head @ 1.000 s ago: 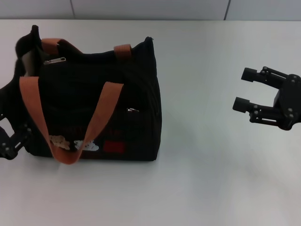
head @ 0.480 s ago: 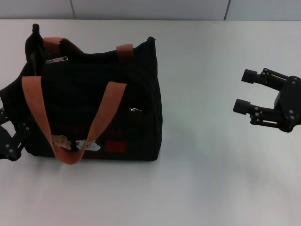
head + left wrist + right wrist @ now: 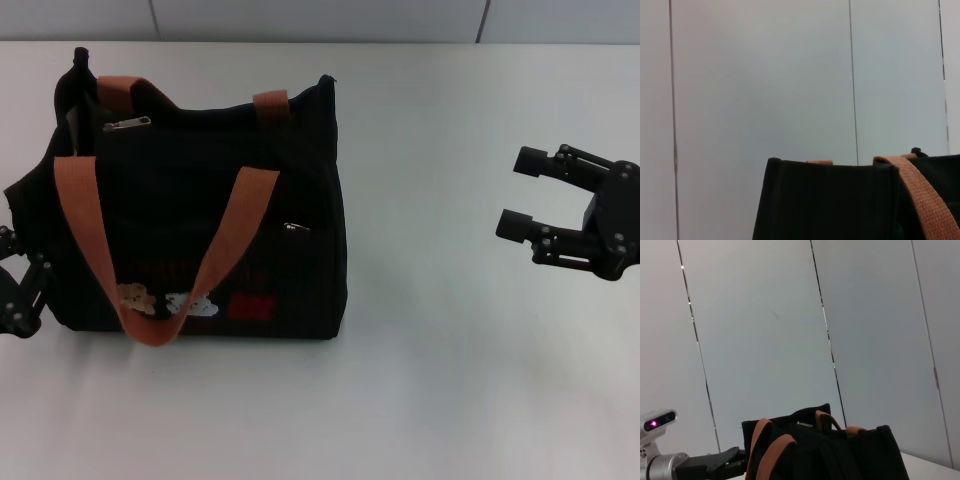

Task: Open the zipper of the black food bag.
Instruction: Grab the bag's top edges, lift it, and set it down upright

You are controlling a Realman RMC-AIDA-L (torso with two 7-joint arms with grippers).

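Note:
The black food bag [image 3: 200, 210] stands on the white table at the left, with its orange-brown handles [image 3: 230, 240] draped over the front. The zipper's silver pull tab [image 3: 127, 124] lies on top near the bag's left end, where the mouth gapes a little. A smaller silver pull [image 3: 296, 228] sits on the front pocket. My left gripper [image 3: 18, 285] is low against the bag's left end, partly cut off by the picture's edge. My right gripper [image 3: 520, 190] hangs open far to the right, holding nothing. The bag [image 3: 840, 200] fills the left wrist view's lower part.
The white table [image 3: 420, 380] spreads between the bag and the right gripper. A panelled grey wall [image 3: 790, 315] stands behind it. In the right wrist view the bag [image 3: 840, 455] shows with the left arm [image 3: 695, 465] beside it.
The bag has shifted slightly to the right and stands squarer. The left gripper has closed partway at the left edge. The right arm has not moved.

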